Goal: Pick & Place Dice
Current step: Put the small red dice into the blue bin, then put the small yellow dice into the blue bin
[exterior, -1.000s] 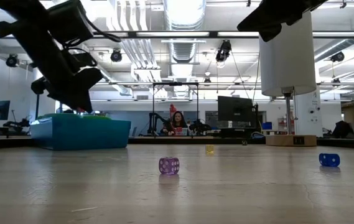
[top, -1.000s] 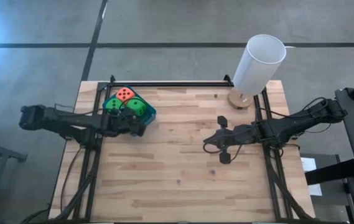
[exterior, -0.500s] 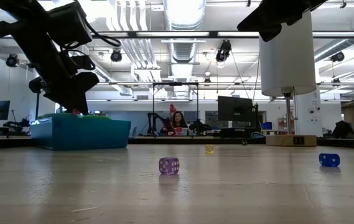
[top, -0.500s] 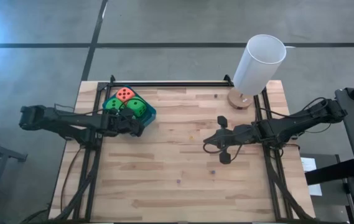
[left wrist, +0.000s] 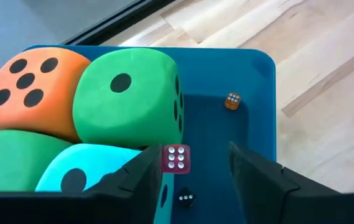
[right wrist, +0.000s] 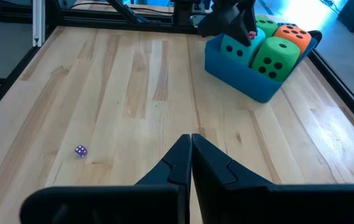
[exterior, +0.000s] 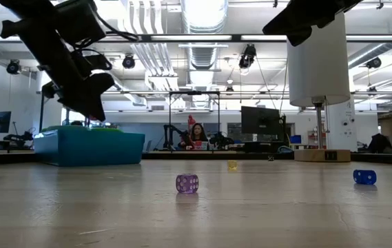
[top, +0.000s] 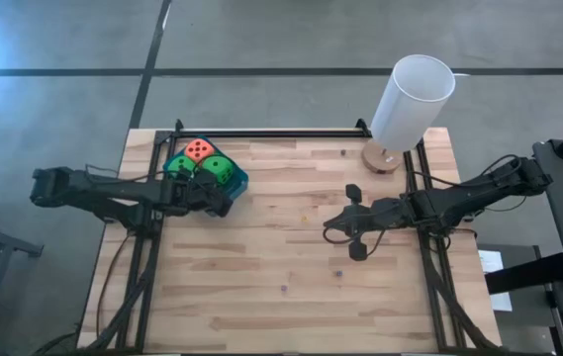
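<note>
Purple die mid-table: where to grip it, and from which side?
Pinch two opposite side faces of the purple die, coming straight down from above. It sits flat and alone on the bare table, so nothing crowds the fingers. It is small and low, so a sideways approach would probably scrape the wood.

1. Four big soft dice sit packed in the blue tray [left wrist: 260, 93].
2. The orange die [left wrist: 30, 87] shows five dots.
3. Two green dice [left wrist: 127, 99] and a teal die [left wrist: 80, 171] sit beside it.
</note>
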Robot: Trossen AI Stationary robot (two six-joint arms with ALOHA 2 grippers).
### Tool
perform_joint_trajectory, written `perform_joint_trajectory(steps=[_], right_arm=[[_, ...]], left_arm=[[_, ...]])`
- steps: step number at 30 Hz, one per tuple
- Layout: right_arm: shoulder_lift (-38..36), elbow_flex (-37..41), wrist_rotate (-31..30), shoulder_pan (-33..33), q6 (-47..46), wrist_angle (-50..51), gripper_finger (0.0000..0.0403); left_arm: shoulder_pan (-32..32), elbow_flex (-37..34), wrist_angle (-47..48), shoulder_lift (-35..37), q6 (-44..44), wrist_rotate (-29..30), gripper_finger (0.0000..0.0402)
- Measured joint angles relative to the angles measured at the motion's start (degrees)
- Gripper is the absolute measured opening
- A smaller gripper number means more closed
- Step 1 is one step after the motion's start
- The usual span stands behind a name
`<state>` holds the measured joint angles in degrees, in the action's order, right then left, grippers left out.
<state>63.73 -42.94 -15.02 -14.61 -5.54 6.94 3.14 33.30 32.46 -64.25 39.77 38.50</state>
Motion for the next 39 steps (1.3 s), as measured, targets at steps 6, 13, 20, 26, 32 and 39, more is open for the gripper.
perform_joint_trajectory(steps=[6,13,20,26,32,39], right_arm=[[0.0,0.0,0.0,0.0,0.0,0.0,0.0008],[0.0,0.0,0.0,0.0,0.0,0.0,0.0008],[0.0,0.0,0.0,0.0,0.0,0.0,0.0008],[0.0,0.0,0.0,0.0,0.0,0.0,0.0008],[0.0,0.0,0.0,0.0,-0.3,0.0,0.0008],[0.0,0.0,0.0,0.0,-0.3,0.0,0.0008]], left_arm=[[0.0,-1.8,0.2,0.0,-0.6,-0.2,0.0177],[0.0,-2.5,-0.1,0.0,0.5,-0.4,0.0187],[0.0,-2.6,0.8,0.0,0.3,-1.5,0.0198],[0.0,-1.9,1.4,0.0,-2.9,-1.7,0.0206],[0.0,-0.2,1.3,0.0,-5.3,-1.5,0.0213],[0.0,-0.2,2.8,0.0,-4.4,-0.8,0.0215]])
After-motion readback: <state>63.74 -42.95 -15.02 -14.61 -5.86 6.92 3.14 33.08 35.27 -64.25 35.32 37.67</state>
